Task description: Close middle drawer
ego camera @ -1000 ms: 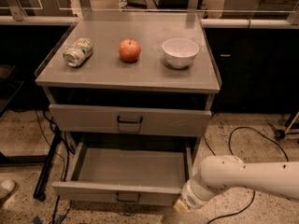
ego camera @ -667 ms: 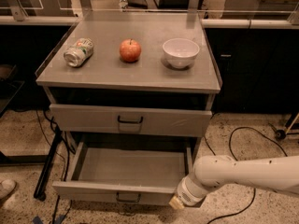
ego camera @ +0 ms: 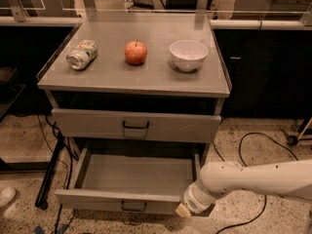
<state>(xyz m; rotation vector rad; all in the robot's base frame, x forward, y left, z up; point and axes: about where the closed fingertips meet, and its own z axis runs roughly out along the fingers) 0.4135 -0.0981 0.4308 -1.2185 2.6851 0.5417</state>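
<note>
The middle drawer (ego camera: pixel 97 199) is pulled far out of the grey metal cabinet, and its shallow inside (ego camera: pixel 136 172) holds nothing. A small dark wire handle (ego camera: pixel 133 207) sits at the centre of its flat front. My gripper (ego camera: pixel 184 208), at the end of a white arm (ego camera: pixel 253 179) reaching in from the right, is at the right end of the drawer's front, touching or nearly touching it. The upper drawer (ego camera: pixel 170 126), with a bigger dark handle (ego camera: pixel 135 126), is pushed in above. The lowest drawer is out of view.
On the cabinet top (ego camera: pixel 112 77) lie a tipped can (ego camera: pixel 82 54), a red apple (ego camera: pixel 136 52) and a white bowl (ego camera: pixel 188 54). Black cables (ego camera: pixel 243 145) trail on the speckled floor to the right. A dark stand leg (ego camera: pixel 48 177) is at the left.
My gripper has moved a little to the left, up to the right end of the open drawer's front. The drawer has not visibly moved.
</note>
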